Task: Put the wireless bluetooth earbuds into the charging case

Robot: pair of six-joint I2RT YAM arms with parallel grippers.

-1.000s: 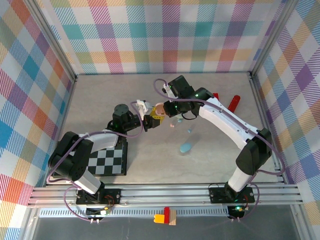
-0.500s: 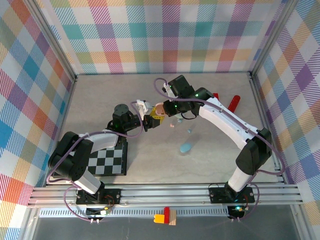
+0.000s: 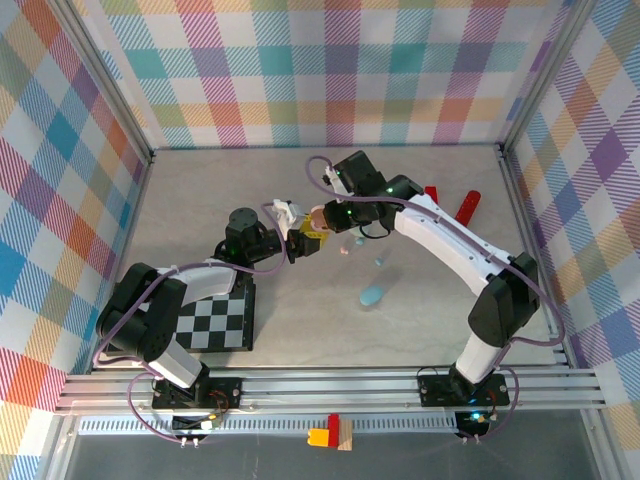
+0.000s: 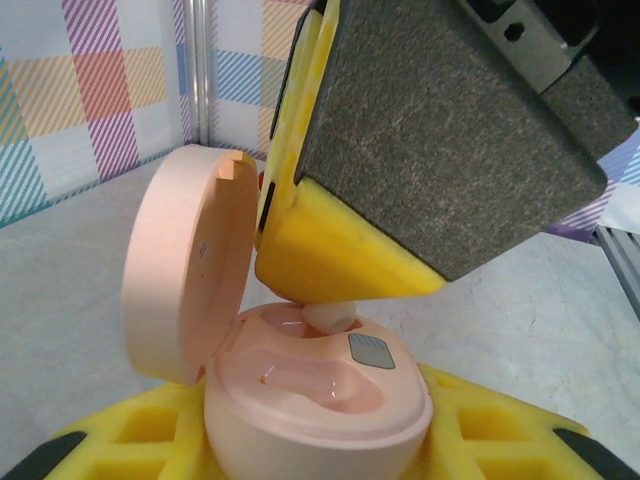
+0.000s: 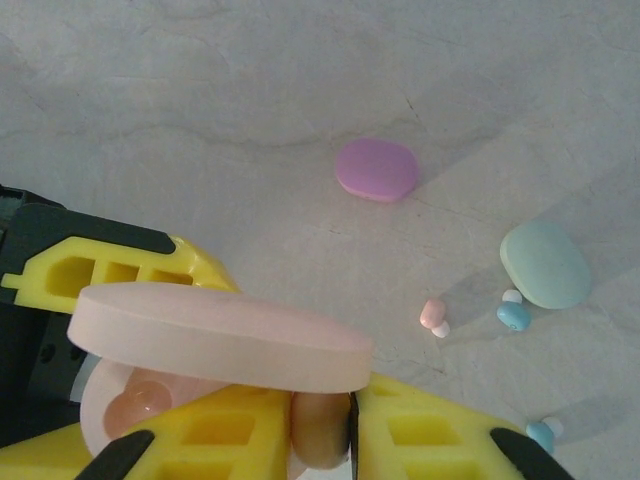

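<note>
Operator: Report any change against the frame half a second back.

Inspector: Slight only. In the top view, note a small leftward shift of the right arm point(image 3: 450, 240) at wrist and elbow. No shift of the left gripper point(image 3: 303, 236), nor of the pink charging case point(image 4: 320, 400) in its hold.

Operator: State finger condition.

Inspector: For the left gripper, closed on the base of the pink charging case, with the lid point(image 4: 185, 270) hinged open and upright at one side. For the right gripper point(image 5: 350, 440), clamped on a pink earbud point(image 5: 318, 432), with only a narrow gap between the yellow fingers point(image 5: 430, 435).

Operator: Locate the held earbud.

Inspector: Directly over the inner tray of the open case, at one seat. Refer to the left wrist view, just below the yellow tip of the right finger. Fully seated or not: cannot tell.

Operator: Count items.

Inspector: In the right wrist view, count three cases: the pink one in hold, one purple case point(image 5: 377, 169) and one mint case point(image 5: 545, 264), the latter two closed and flat on the table point(image 5: 200, 100). Count three loose buds on the table: one loose pink earbud point(image 5: 433, 313) and two blue earbuds point(image 5: 513, 316) point(image 5: 540, 435), the pink and one blue just beside the mint case. In the top view, count one blue case point(image 3: 372, 296) nearer the arm bases, two red blocks point(image 3: 468, 206) toward the right wall and one checkerboard point(image 3: 215, 325) under the left arm.
</note>
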